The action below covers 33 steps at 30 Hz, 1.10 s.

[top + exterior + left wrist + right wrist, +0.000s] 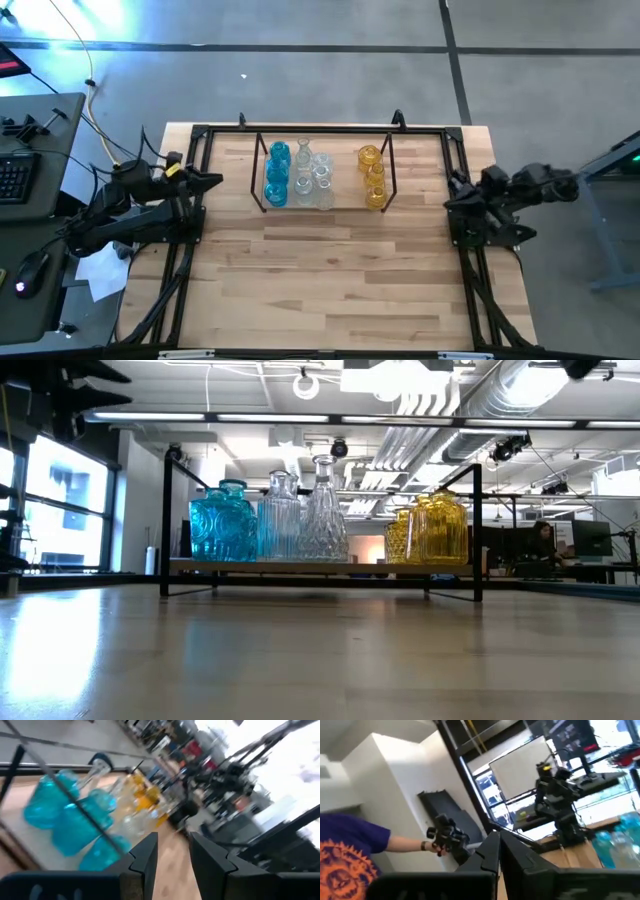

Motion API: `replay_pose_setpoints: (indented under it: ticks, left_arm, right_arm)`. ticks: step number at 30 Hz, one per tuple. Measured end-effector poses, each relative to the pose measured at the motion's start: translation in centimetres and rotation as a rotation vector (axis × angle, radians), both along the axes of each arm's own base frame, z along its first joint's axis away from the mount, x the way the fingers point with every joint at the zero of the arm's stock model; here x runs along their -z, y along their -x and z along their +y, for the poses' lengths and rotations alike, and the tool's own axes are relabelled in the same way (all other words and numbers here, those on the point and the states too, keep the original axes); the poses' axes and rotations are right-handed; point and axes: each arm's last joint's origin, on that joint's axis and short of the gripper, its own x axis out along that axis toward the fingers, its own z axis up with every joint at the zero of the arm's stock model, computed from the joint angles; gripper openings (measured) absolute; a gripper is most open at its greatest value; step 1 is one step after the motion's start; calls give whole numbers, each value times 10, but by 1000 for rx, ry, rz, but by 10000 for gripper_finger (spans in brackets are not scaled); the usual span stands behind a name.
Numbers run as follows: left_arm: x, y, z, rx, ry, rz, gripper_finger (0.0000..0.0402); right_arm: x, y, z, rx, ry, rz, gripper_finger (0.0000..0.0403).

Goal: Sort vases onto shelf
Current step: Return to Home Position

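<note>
counter: light wood planks fill the centre and lower half of the high view. The part in front of the shelf is bare.
shelf: black rod rack with a pale floor, at the upper centre of the high view. It stands on the counter and holds all the vases that can be seen.
left gripper: at the left edge of the counter, centre left in the high view, well apart from the shelf. In its wrist view the fingers are slightly parted and hold nothing.
right gripper: at the right edge of the counter, centre right in the high view, well apart from the shelf. In its wrist view the two fingers are pressed together, empty.
clear vases: several stand close together just left of the shelf's middle, touching or just beside the blue ones.
blue vases: three in a row from front to back, at the shelf's left end.
yellow vases: three in a row towards the shelf's right end. A strip of bare floor separates them from the clear group.
</note>
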Motion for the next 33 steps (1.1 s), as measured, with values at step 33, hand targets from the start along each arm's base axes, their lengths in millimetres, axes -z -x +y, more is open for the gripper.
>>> replay_pose_setpoints:
  ticks: [33]
  left_arm:
    - [35, -2, -2, 142, -118, 309, 101]
  right_arm:
    - [141, -46, 6, 210, 114, 237, 0]
